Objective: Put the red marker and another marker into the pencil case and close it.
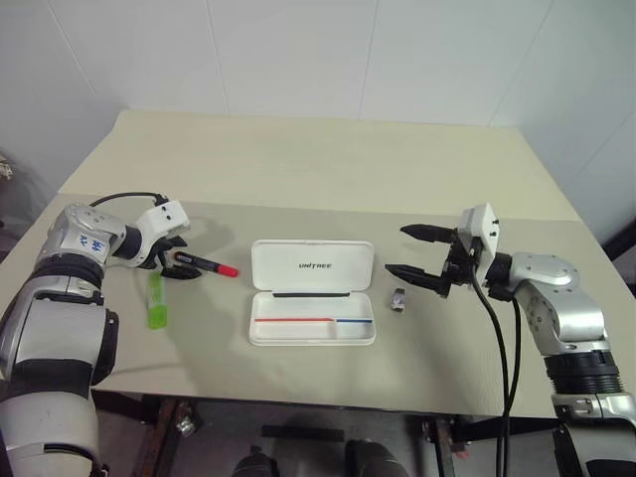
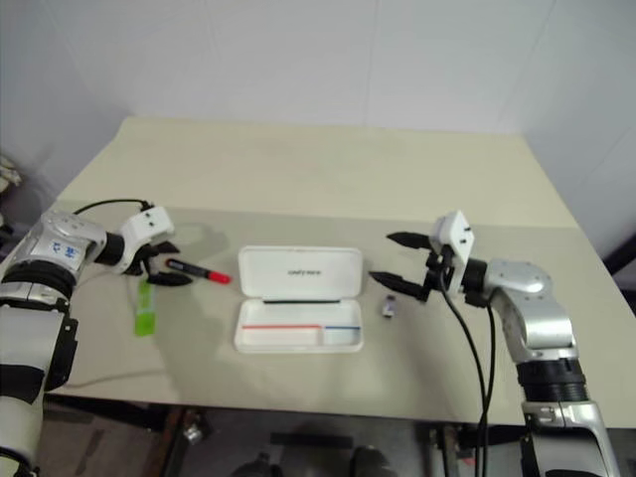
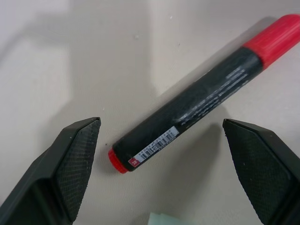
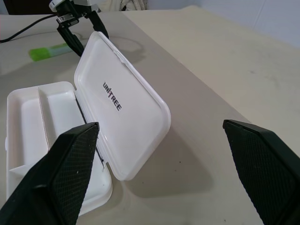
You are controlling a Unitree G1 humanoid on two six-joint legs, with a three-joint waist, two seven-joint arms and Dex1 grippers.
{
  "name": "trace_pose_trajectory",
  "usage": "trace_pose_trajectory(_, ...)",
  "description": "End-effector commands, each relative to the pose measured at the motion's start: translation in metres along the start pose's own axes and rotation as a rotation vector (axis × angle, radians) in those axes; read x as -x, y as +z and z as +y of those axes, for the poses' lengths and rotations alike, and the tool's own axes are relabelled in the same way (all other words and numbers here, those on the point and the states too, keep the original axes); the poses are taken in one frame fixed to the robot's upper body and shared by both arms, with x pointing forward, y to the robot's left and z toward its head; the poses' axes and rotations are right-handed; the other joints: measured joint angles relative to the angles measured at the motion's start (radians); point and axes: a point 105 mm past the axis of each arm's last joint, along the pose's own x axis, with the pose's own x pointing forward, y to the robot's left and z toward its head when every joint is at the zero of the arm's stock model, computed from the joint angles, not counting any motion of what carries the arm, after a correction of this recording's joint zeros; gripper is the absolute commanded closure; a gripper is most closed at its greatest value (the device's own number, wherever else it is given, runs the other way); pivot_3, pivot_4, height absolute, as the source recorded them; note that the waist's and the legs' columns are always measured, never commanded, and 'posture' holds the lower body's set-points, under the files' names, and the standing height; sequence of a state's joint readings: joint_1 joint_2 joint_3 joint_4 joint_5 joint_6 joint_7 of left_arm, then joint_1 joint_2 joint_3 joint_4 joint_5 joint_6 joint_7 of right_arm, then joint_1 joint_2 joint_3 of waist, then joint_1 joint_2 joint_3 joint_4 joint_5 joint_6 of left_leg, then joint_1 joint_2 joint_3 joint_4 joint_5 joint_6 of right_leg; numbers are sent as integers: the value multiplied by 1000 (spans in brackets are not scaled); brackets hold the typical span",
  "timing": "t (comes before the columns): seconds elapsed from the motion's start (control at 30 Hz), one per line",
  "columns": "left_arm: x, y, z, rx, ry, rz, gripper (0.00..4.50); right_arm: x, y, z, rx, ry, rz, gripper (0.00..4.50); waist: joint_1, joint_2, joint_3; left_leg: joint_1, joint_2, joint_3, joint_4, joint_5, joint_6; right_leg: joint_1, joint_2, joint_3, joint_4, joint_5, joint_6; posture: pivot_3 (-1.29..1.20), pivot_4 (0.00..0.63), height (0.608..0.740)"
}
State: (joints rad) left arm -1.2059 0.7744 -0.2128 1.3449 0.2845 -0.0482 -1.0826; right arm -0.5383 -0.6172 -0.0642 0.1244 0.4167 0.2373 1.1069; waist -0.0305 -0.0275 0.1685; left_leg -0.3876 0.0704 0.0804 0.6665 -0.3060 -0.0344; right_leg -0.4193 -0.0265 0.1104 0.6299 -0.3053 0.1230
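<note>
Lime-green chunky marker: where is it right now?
The lime-green chunky marker lies flat on the beige table, on the robot's left, just nearer the robot than the red-and-black marker and left of the open white case.

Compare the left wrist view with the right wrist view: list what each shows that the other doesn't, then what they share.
Left wrist view alone: the red marker lying on the table, between the open left claw's fingers, untouched.

Right wrist view alone: the pencil case, lid up with UNITREE lettering, tray empty, framed by the open right claw.

Shared: the beige table, and the green marker, just a pale corner in the left wrist view. The left claw also appears in the right wrist view, beyond the lid.
</note>
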Motion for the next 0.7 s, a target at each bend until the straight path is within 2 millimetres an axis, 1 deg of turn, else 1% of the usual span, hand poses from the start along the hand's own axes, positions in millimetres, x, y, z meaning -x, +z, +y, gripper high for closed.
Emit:
trace_pose_trajectory(0.03,2,6,6,-41,39,18,444,1,13,1,45,-3,-34,0,0,0,0,0,0,0,0,0,0,0,0,0,0,0,0,0,150,740)
trace_pose_trajectory(0.07,1,3,6,-53,41,41,644,1,13,1,45,-5,-35,0,1,0,0,0,0,0,0,0,0,0,0,0,0,0,0,0,150,740)
trace_pose_trajectory(0.13,-2,-2,6,-82,56,86,1321,3,14,1,43,-10,-36,0,2,0,0,1,0,0,1,0,0,0,0,0,3,0,0,0,150,740)
trace_pose_trajectory(0.2,-5,-1,6,-79,62,79,1929,6,15,2,36,-10,-35,0,1,0,0,2,0,0,2,0,0,0,0,0,5,0,0,0,150,740)
trace_pose_trajectory(0.37,-6,4,5,-88,53,54,3609,19,17,7,13,16,-11,0,1,0,0,3,0,-1,4,3,-1,0,0,1,7,0,1,0,150,740)
trace_pose_trajectory(0.4,-5,6,5,-94,54,49,3874,21,17,7,12,21,-3,0,2,0,0,3,-1,-1,4,3,-1,0,0,1,7,0,1,0,150,740)
trace_pose_trajectory(0.43,-4,7,5,-103,55,44,3937,24,17,6,18,18,6,0,2,0,0,3,-1,0,4,3,-1,0,0,1,7,0,1,0,150,740)
trace_pose_trajectory(0.6,4,16,11,-156,74,18,3937,29,19,-1,33,-11,17,0,2,-1,0,3,-1,-1,4,3,-1,0,0,1,7,0,1,0,150,740)
trace_pose_trajectory(0.7,18,30,18,-206,105,-32,3937,28,20,0,34,-10,16,0,2,-1,0,1,-1,-1,3,2,-1,0,0,1,7,1,1,0,150,740)
